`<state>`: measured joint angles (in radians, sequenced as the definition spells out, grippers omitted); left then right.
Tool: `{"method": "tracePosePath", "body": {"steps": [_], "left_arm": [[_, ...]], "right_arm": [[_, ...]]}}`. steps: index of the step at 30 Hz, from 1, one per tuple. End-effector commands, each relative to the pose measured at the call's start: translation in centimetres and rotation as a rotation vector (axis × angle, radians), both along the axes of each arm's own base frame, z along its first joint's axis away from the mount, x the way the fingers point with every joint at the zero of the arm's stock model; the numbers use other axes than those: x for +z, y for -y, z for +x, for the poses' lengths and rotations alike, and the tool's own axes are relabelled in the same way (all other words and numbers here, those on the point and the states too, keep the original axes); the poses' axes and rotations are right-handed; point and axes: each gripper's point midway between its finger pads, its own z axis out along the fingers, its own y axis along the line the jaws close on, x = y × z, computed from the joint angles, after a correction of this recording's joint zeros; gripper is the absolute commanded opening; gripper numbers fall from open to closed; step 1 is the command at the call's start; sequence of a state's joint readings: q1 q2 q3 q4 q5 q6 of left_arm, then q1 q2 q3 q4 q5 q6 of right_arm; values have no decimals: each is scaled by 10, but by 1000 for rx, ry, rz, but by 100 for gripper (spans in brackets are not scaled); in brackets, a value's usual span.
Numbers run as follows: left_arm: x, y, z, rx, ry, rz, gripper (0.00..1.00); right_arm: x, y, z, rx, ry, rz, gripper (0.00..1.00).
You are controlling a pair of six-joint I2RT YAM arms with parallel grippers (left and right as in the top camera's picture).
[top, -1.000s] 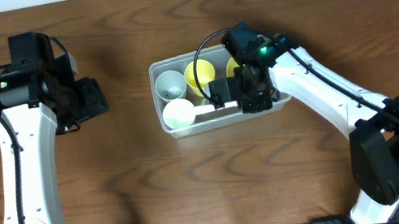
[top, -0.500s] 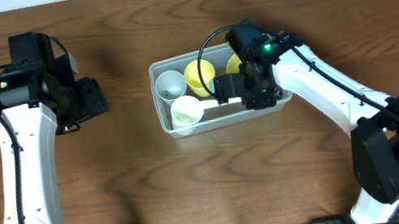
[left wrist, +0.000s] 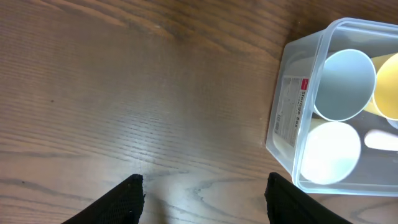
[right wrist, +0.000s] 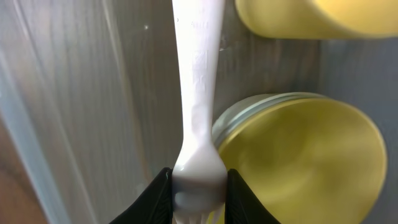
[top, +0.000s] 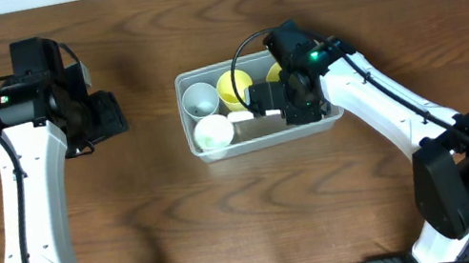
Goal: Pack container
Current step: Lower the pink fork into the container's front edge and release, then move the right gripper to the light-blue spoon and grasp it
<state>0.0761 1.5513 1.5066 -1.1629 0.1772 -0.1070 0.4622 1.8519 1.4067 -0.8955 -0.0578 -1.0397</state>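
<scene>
From overhead, the container point(top: 247, 146) stands mid-tabletop point(top: 232, 229) and already holds a white cup point(top: 201, 99) and a yellow cup point(top: 234, 87), with the left end effector point(top: 104, 116) well apart. Its wrist view shows it open and empty. The right wrist view shows the right end effector point(right wrist: 198, 186) gripping a white utensil point(right wrist: 196, 74) inside the container; I judge only its release remains.

Light: bright, even, from above | overhead view: sharp, soft arm shadows on bench point(top: 231, 219) | left wrist: pale sheen on bench, left hand point(left wrist: 204, 190) dark, blurred | right wrist: white utensil point(right wrist: 198, 93) washed out, soft focus
</scene>
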Motion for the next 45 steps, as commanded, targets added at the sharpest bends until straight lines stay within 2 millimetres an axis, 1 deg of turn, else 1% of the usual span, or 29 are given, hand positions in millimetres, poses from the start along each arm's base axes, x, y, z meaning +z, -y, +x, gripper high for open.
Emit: {"method": "tracePosePath", "body": {"steps": [1,6,8,12,15,18,24,27,28,32,36,40,43,45], "left_arm": [[-3,-2,0,-4,-10,6,64],[-3,-2,0,-4,-11,7,64],[-3,-2,0,-4,-11,7,63],[-3,-2,-1,-4,-11,7,63],[-3,-2,-1,-4,-11,7,64],[-3,-2,-2,-4,-15,6,63],[-4,-2,-2,-4,-19,6,64],[-4,-2,-2,-4,-19,6,64],[-4,-2,-2,-4,-19,6,64],[-4,-2,-2,-4,-19,6,64],[-4,-2,-2,-4,-19,6,64],[-4,-2,-2,-4,-18,6,64],[-4,-2,-2,-4,-18,6,64],[-4,-2,-2,-4,-18,6,64]], "right_arm": [[12,0,3,-24,29,23,1],[31,0,4,-26,76,47,1],[34,2,2,-29,73,45,1],[30,9,-9,-32,24,21,1],[29,10,-11,-32,13,19,1],[27,9,-19,-27,-25,30,1],[14,17,-26,-39,-63,14,1],[8,19,-29,-41,-74,9,6],[7,19,-30,-42,-75,9,10],[7,18,-28,-42,-67,13,18],[7,17,-26,-42,-61,16,35],[8,17,-24,-42,-53,20,46],[9,14,-19,-60,-34,34,49],[13,9,-12,-107,-9,61,47]]}}
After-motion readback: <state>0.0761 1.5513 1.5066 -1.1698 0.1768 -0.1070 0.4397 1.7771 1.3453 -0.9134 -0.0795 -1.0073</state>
